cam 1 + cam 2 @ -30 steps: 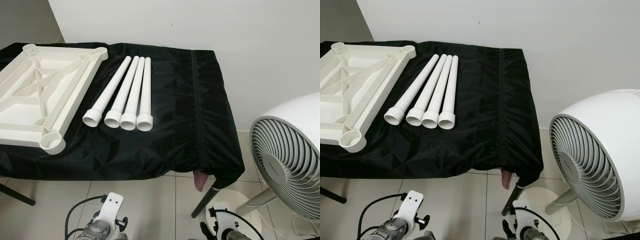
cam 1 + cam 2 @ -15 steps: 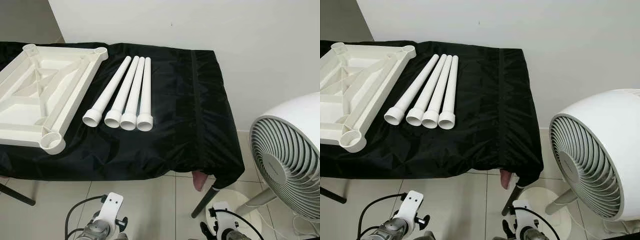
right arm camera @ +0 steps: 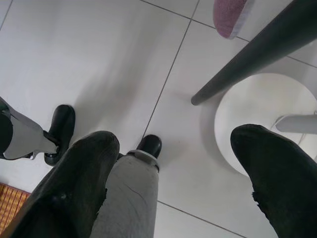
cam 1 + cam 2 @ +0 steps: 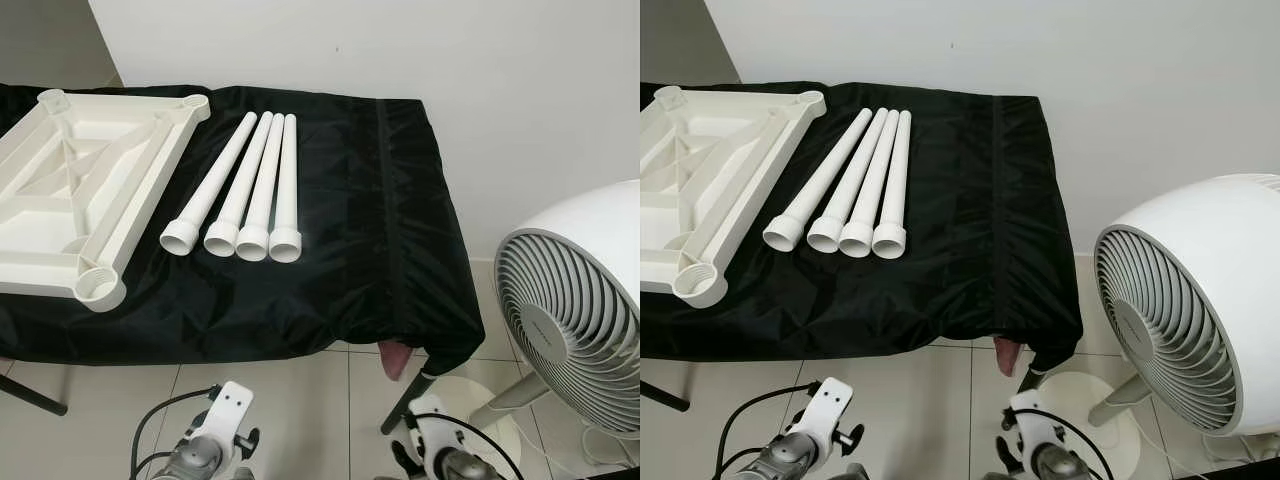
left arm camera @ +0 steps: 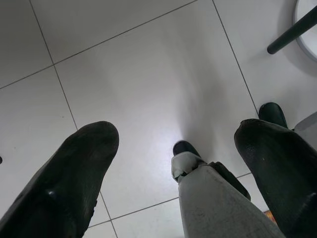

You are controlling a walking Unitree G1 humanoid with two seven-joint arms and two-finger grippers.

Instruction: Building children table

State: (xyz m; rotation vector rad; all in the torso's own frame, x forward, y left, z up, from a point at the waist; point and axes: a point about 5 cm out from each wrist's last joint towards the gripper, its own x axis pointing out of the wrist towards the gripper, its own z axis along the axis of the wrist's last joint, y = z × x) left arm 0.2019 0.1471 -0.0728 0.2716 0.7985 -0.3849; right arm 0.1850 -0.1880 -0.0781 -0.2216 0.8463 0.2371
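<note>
Black cloth [image 4: 390, 220] draped over the surface, dark surface leg [image 3: 257, 54] on white tiled floor [image 5: 148, 89], white pedestal fan [image 4: 1190, 310] on round base [image 3: 257, 114] beside it, white wall [image 4: 450, 60] behind.

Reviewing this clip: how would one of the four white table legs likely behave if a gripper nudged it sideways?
The table legs are round tubes on a slick-looking black cloth, so one would probably roll. Its flared end may make it curve. It touches its neighbours, so they would likely shift too.
</note>
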